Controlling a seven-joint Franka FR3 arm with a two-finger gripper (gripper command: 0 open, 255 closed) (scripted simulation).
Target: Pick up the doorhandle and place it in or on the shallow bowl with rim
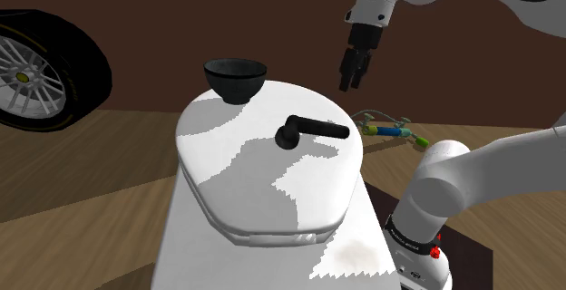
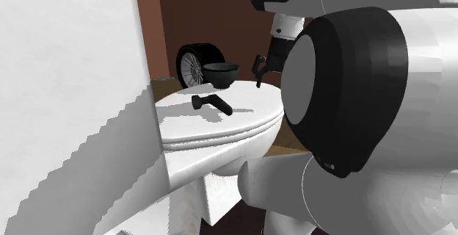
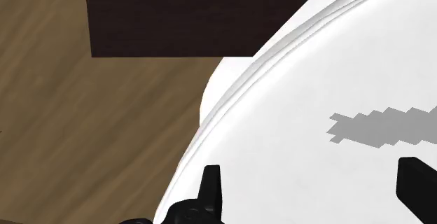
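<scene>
We see a black lever-shaped doorhandle point(image 1: 308, 131) point(image 2: 211, 103) lying flat near the middle of the closed white toilet lid point(image 1: 254, 184) point(image 2: 227, 123) point(image 3: 315, 82), its round base on the lid and its bar stretched out to one side. A black shallow bowl with a flared rim point(image 1: 235, 75) point(image 2: 221, 73) stands upright at the lid's far end in the shoulder view, apart from the doorhandle and with nothing in it.

The all-black gripper point(image 1: 349, 82) point(image 2: 259, 70) point(image 3: 315, 170) hangs in the air above the lid's rim, clear of both the bowl and the doorhandle. In the wrist view we see its fingers point(image 3: 212, 180) spread wide with only the bare lid between them.

Beyond the lid's bowl end a black-tyred car wheel with silver spokes point(image 1: 36, 71) point(image 2: 192, 64) stands against a brown wall. A wooden floor point(image 1: 91, 170) point(image 3: 70, 117) lies around the toilet, with a few small coloured things point(image 1: 390, 127) on it past the lid's edge under the gripper.
</scene>
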